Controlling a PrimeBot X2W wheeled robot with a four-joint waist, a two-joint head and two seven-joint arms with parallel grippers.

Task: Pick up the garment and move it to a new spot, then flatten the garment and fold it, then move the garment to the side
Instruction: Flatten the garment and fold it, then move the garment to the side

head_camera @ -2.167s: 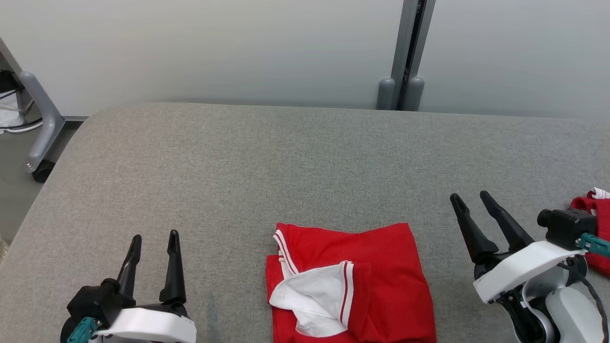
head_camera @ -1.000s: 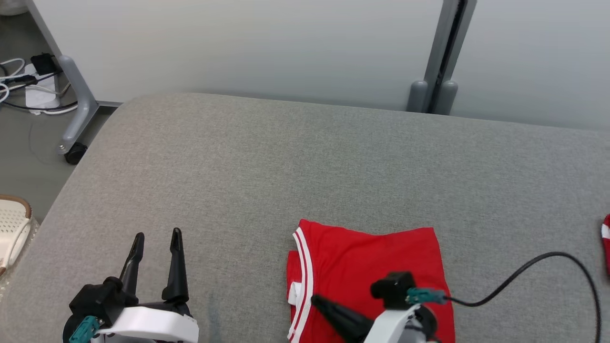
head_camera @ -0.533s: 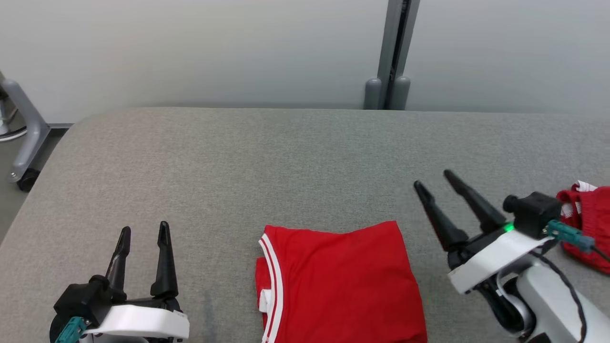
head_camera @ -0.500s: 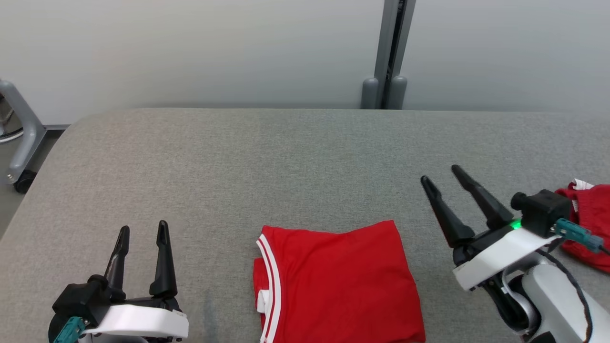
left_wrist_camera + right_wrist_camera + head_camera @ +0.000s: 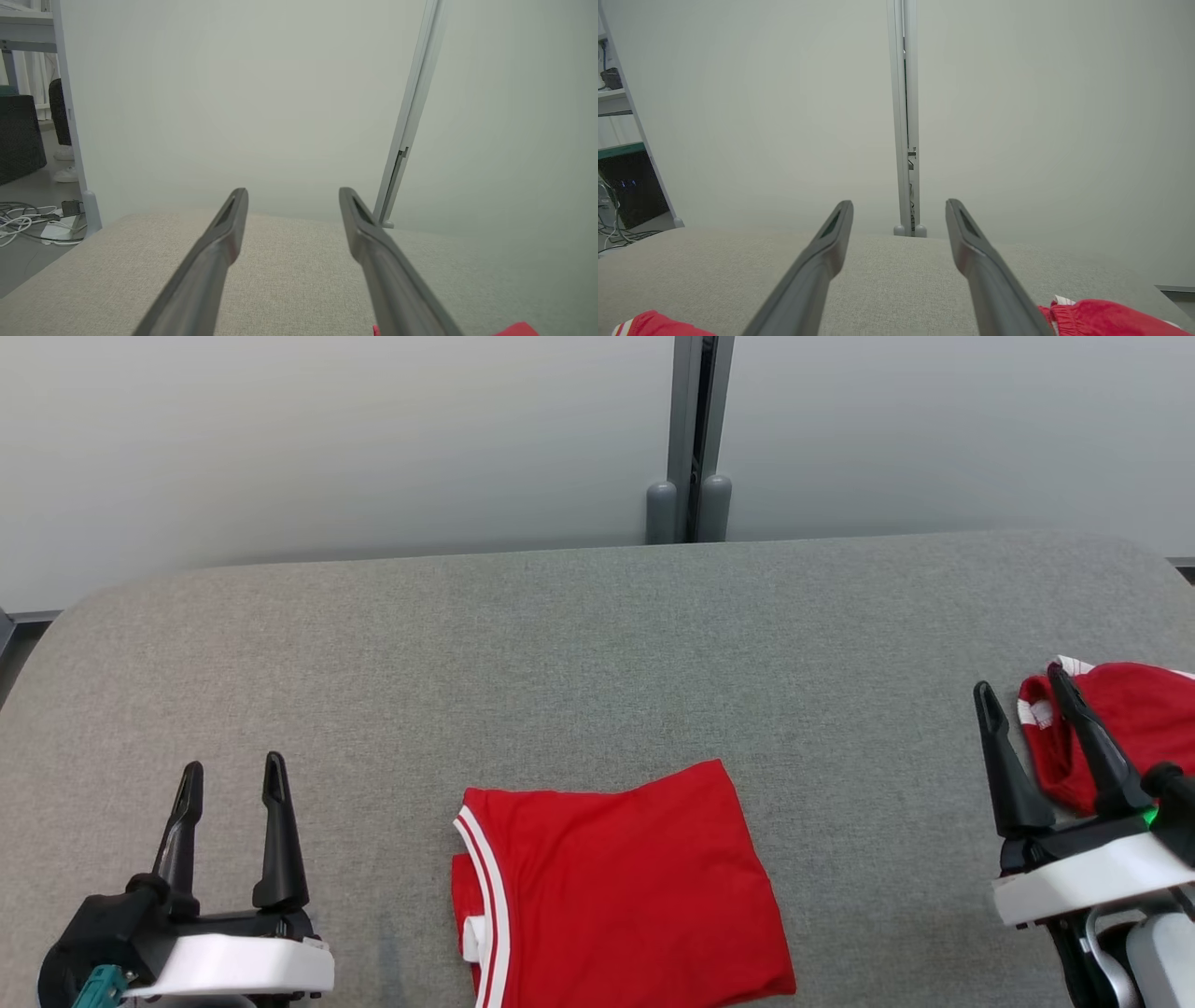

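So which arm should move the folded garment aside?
Probably right. The left gripper and right gripper both stand open, clear of the folded garment, but a second red garment lies beside the right one, perhaps the side pile.

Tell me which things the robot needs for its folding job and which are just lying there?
For the job: folded red garment; grey padded table under it; left jaws and right jaws, both open, empty.
Just lying about: bunched red cloth at the table's right edge; grey post by the wall; floor cables.
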